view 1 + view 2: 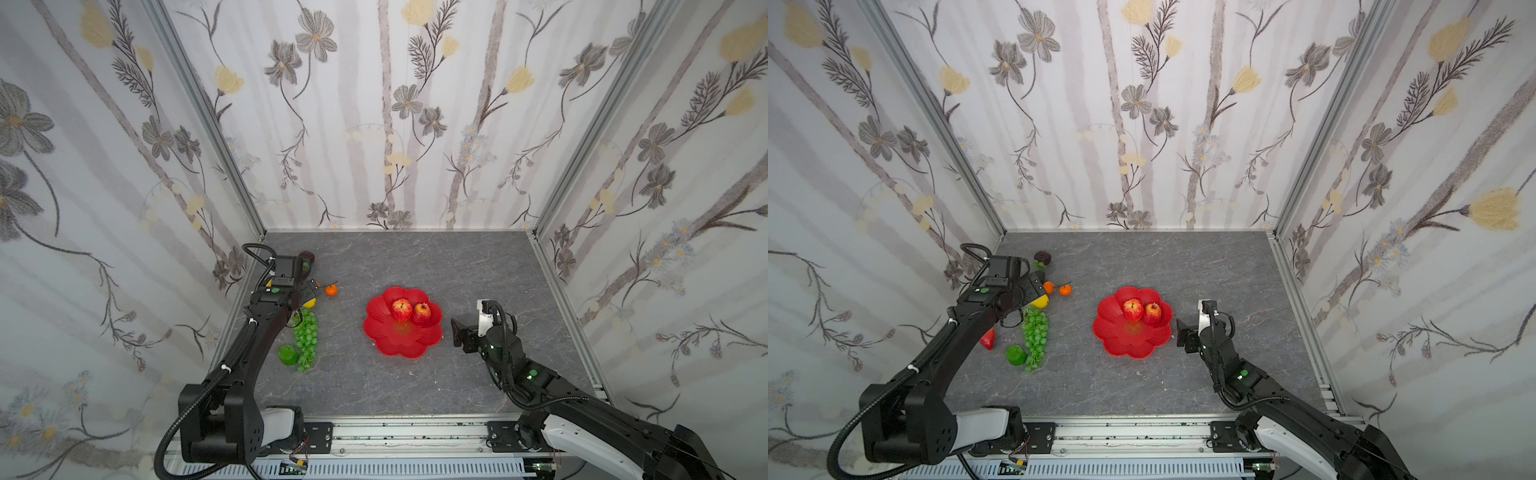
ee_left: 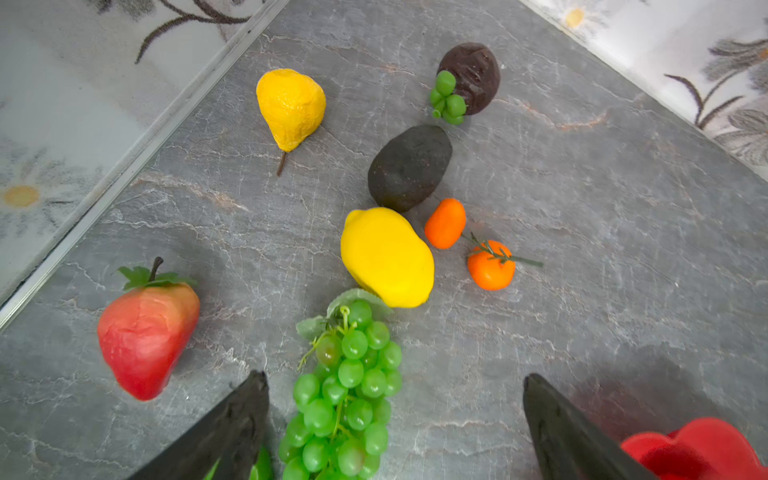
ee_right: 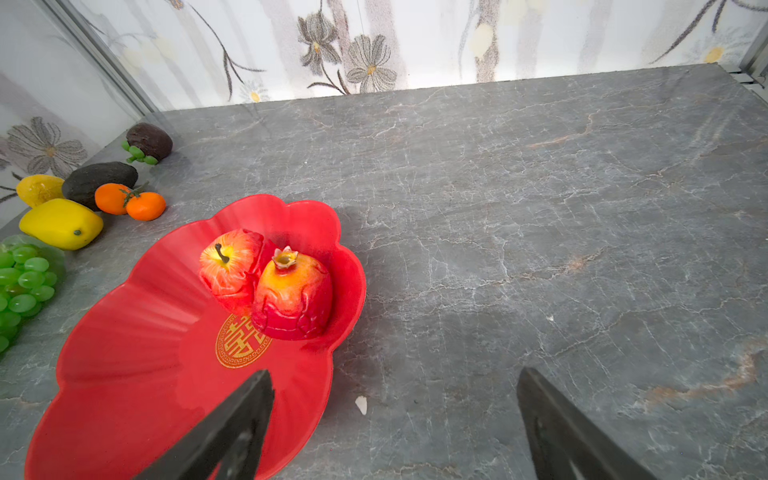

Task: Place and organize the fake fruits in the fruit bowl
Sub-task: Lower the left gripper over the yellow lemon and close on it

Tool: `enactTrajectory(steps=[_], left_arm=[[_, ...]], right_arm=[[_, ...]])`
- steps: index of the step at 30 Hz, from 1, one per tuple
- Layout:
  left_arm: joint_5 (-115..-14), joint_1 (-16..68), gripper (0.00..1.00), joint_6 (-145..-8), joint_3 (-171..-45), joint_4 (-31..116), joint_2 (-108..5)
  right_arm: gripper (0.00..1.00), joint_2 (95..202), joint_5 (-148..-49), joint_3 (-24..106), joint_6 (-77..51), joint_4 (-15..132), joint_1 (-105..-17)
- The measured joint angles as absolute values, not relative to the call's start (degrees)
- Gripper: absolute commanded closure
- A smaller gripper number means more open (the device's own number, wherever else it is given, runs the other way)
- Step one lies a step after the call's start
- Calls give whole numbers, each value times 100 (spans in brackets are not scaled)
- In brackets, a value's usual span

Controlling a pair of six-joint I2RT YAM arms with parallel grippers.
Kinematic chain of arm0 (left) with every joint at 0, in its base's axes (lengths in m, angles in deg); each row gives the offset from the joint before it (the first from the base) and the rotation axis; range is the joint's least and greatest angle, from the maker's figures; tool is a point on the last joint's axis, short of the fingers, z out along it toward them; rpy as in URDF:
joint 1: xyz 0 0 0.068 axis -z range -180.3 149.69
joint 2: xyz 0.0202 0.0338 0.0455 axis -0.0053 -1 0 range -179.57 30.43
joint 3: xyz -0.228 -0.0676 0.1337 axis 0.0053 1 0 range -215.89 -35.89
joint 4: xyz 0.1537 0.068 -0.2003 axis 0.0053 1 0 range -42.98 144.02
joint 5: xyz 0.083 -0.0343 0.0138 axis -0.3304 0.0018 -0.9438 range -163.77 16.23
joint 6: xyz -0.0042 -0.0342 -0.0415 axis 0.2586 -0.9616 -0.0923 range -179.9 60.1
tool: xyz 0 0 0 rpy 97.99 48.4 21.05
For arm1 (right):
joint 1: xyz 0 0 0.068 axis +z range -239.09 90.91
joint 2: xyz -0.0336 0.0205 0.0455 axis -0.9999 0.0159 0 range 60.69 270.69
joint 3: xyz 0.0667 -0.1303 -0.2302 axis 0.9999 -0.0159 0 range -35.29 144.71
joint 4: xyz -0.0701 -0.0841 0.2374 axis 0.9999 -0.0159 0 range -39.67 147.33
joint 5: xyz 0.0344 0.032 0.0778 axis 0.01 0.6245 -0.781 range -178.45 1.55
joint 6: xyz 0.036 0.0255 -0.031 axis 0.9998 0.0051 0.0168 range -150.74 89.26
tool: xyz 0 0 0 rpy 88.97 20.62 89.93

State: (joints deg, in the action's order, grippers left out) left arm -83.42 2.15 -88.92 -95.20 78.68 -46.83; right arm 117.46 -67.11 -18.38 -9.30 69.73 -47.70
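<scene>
The left hand (image 2: pixel 390 380) hangs wide open over the grape bunch (image 2: pixel 336 415) — it should likely close near the stem, clear of the lemon (image 2: pixel 386 257). The right hand (image 3: pixel 395 376) gapes beside the fruit bowl (image 3: pixel 124 332).

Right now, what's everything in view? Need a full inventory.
fruit bowl: 1, red, mid-table
apple: 1, red, in the bowl
crowned fruit: 1, red-yellow, in the bowl beside the apple
grape bunch: 1, green, on the table left of the bowl
round green fruit: 1, green, by the bunch's near end
lemon: 1, yellow, at the bunch's stem end
tangerines: 2, orange, beside the lemon
avocado: 1, dark, next to the lemon
pear: 1, yellow, near the left wall
brown fruit: 1, dark brown, far left
leafy red fruit: 1, red, near the left wall
table: 1, grey
left gripper: 1, black, open, over the grape bunch
right gripper: 1, black, open, at the bowl's right edge
</scene>
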Motion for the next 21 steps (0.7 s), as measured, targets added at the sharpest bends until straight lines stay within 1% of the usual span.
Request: enactTrajectory(steps=[3, 7, 11, 17, 21], left_arm=[[-8327, 93, 9, -8883, -9822, 7986, -5216], [-8264, 36, 14, -8866, -10154, 8034, -5896], [-8231, -1, 15, -8839, -10495, 8131, -6464], [-8119, -10, 24, -8842, -10805, 8190, -7028], [-8062, -14, 25, -8848, -10982, 8207, -7319]], right_arm=[[8, 11856, -6716, -1847, -930, 7122, -4779], [8, 12002, -6775, -1841, -930, 7214, -4779], [8, 12133, -6886, -1793, -930, 7293, -4781], [9, 12290, -6991, -1734, -913, 7295, -4781], [9, 12395, -7011, -1681, -913, 7295, -4781]])
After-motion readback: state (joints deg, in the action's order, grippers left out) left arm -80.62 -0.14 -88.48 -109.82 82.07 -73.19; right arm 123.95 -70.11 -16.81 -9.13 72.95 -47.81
